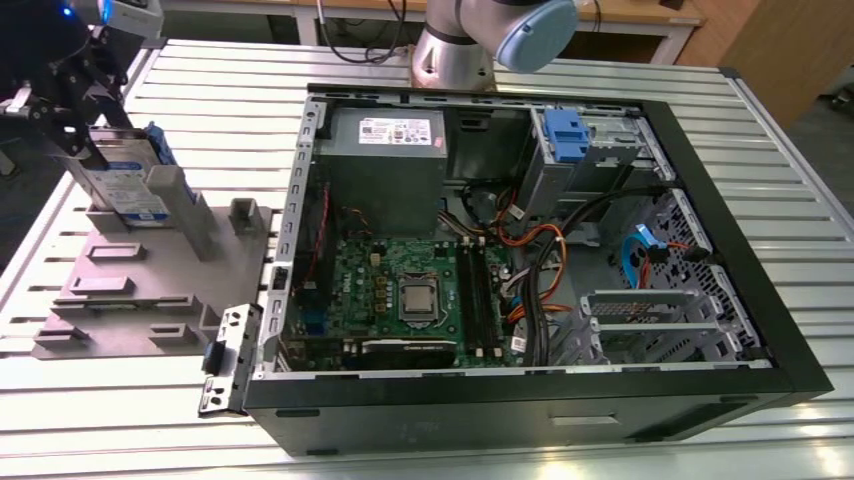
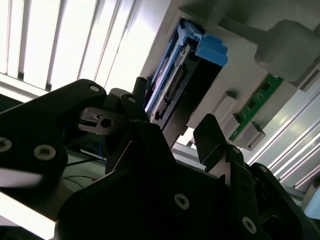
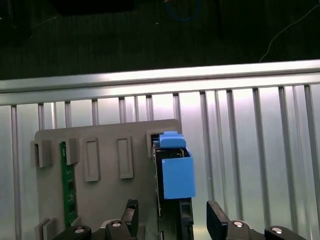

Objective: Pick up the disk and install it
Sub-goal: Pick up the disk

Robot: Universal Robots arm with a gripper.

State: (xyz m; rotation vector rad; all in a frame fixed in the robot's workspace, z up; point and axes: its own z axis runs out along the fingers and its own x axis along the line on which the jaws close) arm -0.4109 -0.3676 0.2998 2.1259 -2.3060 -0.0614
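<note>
The disk point(image 1: 130, 190) stands on edge in a slot of the grey fixture point(image 1: 160, 275) at the exterior view's left, label side showing, blue rail along its right-hand edge. My gripper point(image 1: 91, 140) hangs over it from above. In the first wrist view the disk's blue rail point(image 3: 175, 172) lies between my two black fingertips point(image 3: 217, 215), with a gap on each side. The second wrist view has the disk point(image 2: 172, 87) in the same place between the open gripper point(image 2: 175, 112) fingers. Nothing is gripped.
An open computer case point(image 1: 534, 405) lies on the slatted metal table, holding a grey power supply point(image 1: 387, 140), a motherboard and a blue latch with a metal cage point(image 1: 567, 135). A green memory stick point(image 3: 67, 185) sits in another fixture slot. The arm's base point(image 1: 467, 40) stands behind the case.
</note>
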